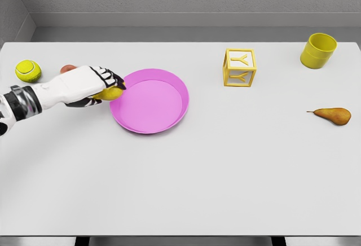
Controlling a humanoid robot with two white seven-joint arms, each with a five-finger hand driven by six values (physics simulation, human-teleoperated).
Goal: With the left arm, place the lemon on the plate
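A pink plate [155, 110] lies on the white table, left of the middle. My left hand [104, 85] reaches in from the left edge and is shut on a yellow lemon [111, 93], which peeks out under the fingers. The lemon hangs right at the plate's left rim, touching or just above it; I cannot tell which. The right arm is out of view.
A tennis ball [27, 70] sits at the far left, and a small red object [68, 68] is partly hidden behind my left hand. A yellow letter block [240, 67], a yellow cup [318, 51] and a brown pear [333, 115] stand to the right.
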